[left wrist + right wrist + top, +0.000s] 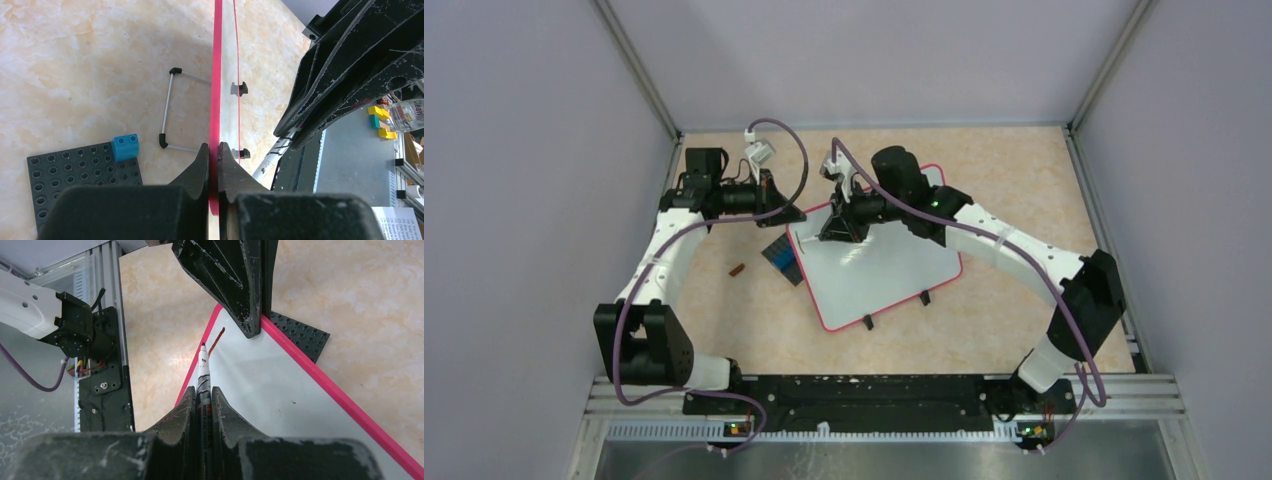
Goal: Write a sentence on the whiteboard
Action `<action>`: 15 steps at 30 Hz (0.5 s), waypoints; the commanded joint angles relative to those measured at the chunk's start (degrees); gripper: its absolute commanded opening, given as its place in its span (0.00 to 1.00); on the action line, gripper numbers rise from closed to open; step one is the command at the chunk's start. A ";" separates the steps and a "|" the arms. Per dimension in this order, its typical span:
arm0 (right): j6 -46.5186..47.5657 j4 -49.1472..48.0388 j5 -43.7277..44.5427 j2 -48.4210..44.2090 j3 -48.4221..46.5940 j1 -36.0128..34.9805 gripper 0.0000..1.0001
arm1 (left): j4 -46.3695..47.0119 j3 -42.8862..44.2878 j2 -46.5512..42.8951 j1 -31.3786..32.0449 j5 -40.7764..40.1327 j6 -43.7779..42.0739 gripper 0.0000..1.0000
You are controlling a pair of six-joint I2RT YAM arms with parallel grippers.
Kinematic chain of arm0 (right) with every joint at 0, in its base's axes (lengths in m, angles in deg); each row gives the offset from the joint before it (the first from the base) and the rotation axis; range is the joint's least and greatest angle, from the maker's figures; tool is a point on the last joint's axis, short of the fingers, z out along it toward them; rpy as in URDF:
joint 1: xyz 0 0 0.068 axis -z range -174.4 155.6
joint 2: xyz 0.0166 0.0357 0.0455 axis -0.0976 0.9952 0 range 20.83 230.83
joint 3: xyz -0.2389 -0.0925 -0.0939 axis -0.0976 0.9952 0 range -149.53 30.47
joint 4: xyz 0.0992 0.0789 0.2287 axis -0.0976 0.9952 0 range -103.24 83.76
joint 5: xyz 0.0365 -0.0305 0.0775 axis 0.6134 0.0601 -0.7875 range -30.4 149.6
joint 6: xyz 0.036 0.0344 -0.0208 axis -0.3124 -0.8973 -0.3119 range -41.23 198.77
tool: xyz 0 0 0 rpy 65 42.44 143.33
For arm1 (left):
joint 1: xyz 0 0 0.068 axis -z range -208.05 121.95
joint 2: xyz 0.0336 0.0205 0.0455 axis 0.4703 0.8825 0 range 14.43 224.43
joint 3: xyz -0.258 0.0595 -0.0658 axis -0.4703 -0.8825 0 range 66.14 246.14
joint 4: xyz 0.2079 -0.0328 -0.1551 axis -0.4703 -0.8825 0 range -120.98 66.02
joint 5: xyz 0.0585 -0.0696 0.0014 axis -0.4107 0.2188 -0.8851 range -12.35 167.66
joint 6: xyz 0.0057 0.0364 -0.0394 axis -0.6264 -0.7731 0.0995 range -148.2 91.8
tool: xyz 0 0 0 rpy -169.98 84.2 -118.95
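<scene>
- My left gripper (213, 150) pinches the whiteboard (884, 265) by its pink frame; the board lies mid-table.
- My right gripper (202, 392) clamps a marker (203, 371), its tip just beside a short red-brown stroke (216, 341) near the board's corner.

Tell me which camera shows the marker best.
Right wrist: the marker sticks out from the jaws, close and sharp, tip at the whiteboard. Left wrist shows only a striped sliver; top external, too small to tell.
</scene>
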 commanded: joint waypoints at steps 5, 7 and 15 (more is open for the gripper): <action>-0.16 -1.00 0.43 0.85 -2.80 -0.28 0.00 | -0.12 -1.10 -1.68 0.88 -0.62 -1.02 0.00; 0.19 -1.03 1.01 1.07 -2.76 -0.30 0.00 | -0.12 -1.18 -1.85 0.88 -0.74 -1.02 0.00; 1.47 -0.24 2.62 1.30 -2.78 0.08 0.00 | -0.03 -1.19 -1.87 0.88 -1.11 -0.86 0.00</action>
